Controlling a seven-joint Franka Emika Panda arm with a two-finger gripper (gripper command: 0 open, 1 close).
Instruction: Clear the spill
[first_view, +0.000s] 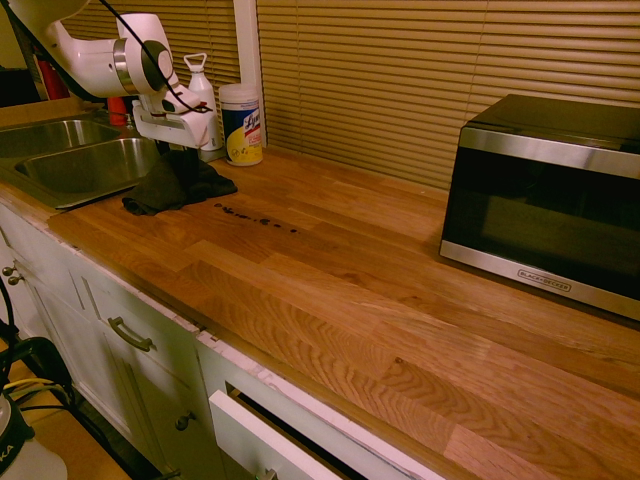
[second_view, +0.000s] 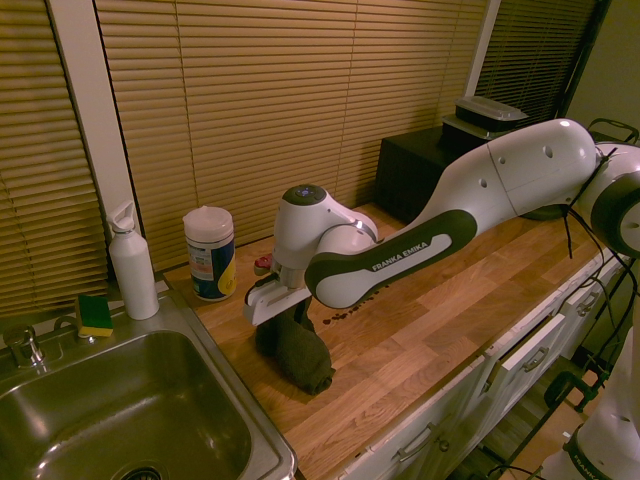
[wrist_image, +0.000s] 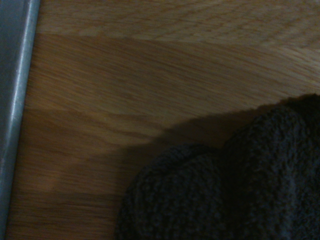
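Clearly, we are hovering the gripper (first_view: 182, 165) straight down into the bunched dark cloth (first_view: 160, 192) beside the sink (first_view: 80, 165); whether its fingers are gripping yet we cannot tell. Soft and floppy, it is probably best pinched at its raised fold. Just beyond, the spill (first_view: 255, 217) is lying as thin, dry-looking specks across the wooden counter (first_view: 350, 290).

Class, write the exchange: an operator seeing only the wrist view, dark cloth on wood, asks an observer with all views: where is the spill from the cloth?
Observer: The spill is a thin dark trail starting just beside the cloth, on its microwave side.
Operator: Is the gripper over the cloth?
Observer: Yes, the gripper points down right over it.
Operator: What's behind the cloth?
Observer: A Lysol wipes canister.
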